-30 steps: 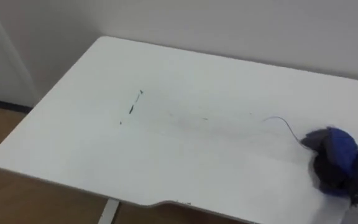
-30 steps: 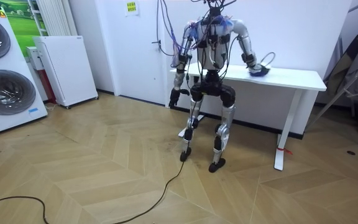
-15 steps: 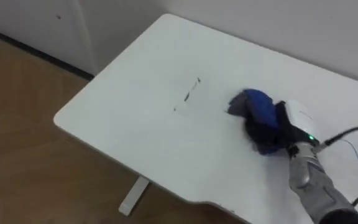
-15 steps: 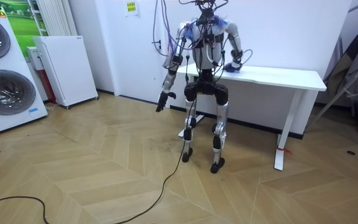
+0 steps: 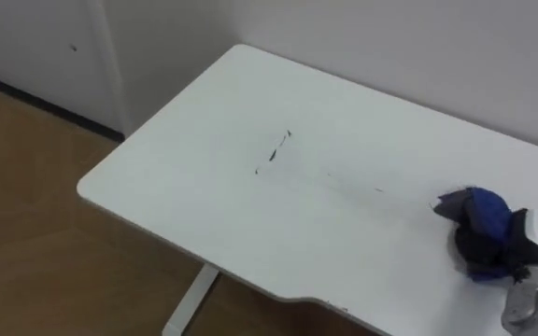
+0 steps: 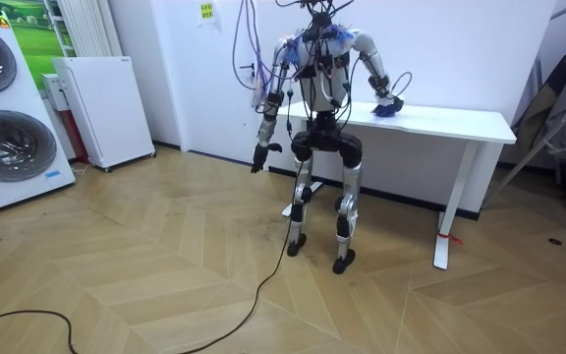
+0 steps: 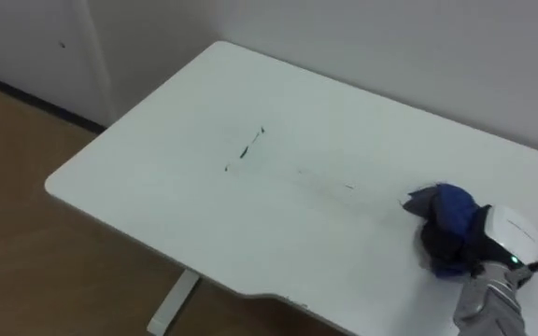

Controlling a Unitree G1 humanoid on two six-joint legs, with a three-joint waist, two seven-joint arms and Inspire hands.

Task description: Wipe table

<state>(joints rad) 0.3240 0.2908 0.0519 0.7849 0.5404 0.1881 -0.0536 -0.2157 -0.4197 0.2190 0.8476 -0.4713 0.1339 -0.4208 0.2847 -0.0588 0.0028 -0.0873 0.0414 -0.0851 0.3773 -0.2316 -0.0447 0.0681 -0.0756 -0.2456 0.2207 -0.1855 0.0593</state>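
From the head, the eye views look down on a white surface [image 5: 185,187] with short dark marks [image 5: 274,154] near its middle and fainter specks trailing toward the right. Well to the right of the marks, about midway between the front and back edges, a blue cloth [image 5: 479,229] lies bunched on the top. The right hand [image 7: 504,231] rests over it, its dark fingers curled into the folds and clamped on the fabric.

The room view adds what the head camera misses. The robot stands upright at the surface's end on the room view's left, with its right arm reaching out over the top. Its left hand [image 6: 260,155] hangs beside its hip, clear of the surface; whether it is spread or closed cannot be told there. Two stacked washing machines [image 6: 3,98] and a white cabinet [image 6: 106,108] stand along the wall on the room view's left.
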